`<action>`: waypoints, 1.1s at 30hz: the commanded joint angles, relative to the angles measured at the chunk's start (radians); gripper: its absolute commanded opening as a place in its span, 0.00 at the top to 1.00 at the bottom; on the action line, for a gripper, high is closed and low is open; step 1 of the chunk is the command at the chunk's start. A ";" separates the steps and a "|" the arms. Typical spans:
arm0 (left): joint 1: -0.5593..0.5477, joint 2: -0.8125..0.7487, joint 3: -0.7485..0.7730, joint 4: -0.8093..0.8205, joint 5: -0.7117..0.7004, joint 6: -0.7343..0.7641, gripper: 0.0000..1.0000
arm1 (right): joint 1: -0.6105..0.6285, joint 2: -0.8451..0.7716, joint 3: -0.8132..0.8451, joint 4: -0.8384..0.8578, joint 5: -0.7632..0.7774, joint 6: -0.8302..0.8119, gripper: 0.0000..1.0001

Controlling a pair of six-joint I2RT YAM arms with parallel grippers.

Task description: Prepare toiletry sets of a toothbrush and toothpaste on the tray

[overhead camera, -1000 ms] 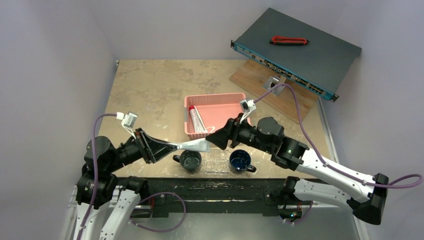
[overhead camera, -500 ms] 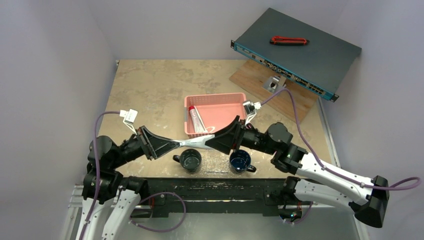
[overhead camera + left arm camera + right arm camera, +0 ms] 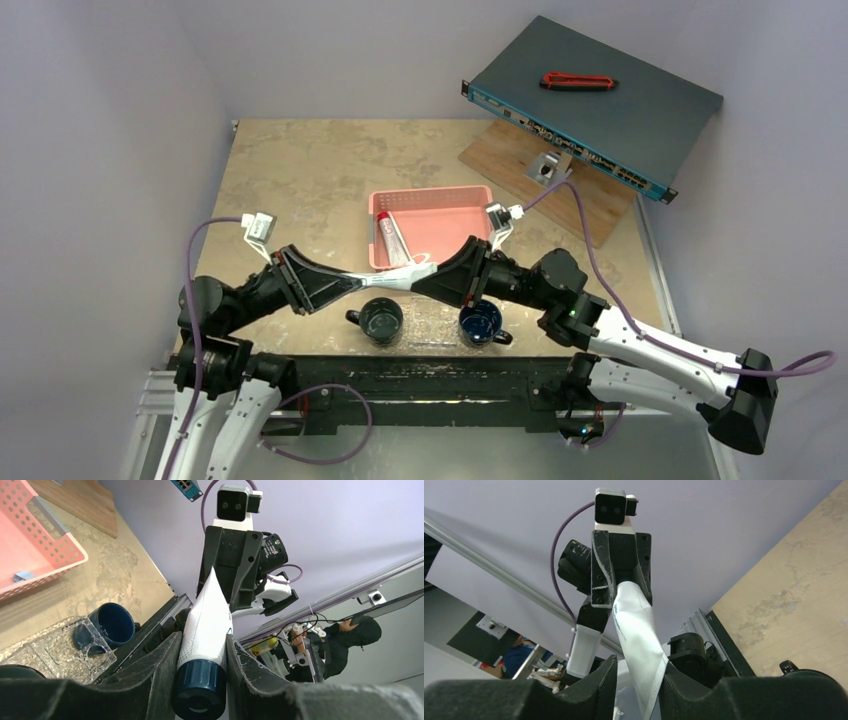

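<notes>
I reckon no set is finished. The tray (image 3: 432, 328) lies by the table's near edge with two mugs (image 3: 381, 320) on it, and both look dark and bare inside.

The toothpaste (image 3: 392, 279) hangs in the air between my two arms, above the gap between the mugs and the basket (image 3: 430, 192), touching neither. My left gripper (image 3: 360, 284) pinches its cap end, with the fingers (image 3: 160, 670) pressed to both sides just above the blue cap. My right gripper (image 3: 424, 272) has the flat crimped end between its fingers (image 3: 604, 685). They are still closing, with a gap on one side, so I judge only the cap end is gripped.

A second tube (image 3: 392, 240) with a red cap lies in the basket. I cannot pick out a toothbrush for certain. Tubes and brushes are all yet to be placed.

The basket's near wall is just beyond the toothpaste and the mugs are just below it, so there is little slack there. Bare table (image 3: 300, 180) shows to the left and far. The switch (image 3: 600, 110) at far right is well apart.
</notes>
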 commanded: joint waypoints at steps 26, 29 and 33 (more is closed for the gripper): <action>-0.004 0.006 -0.032 0.118 0.088 0.017 1.00 | 0.002 -0.024 0.001 0.083 -0.013 -0.002 1.00; -0.004 0.023 -0.013 0.056 0.096 0.056 0.84 | 0.002 -0.038 0.010 0.057 -0.006 -0.023 1.00; -0.004 0.053 0.026 -0.029 0.112 0.121 0.49 | 0.002 -0.053 0.039 -0.025 0.003 -0.071 1.00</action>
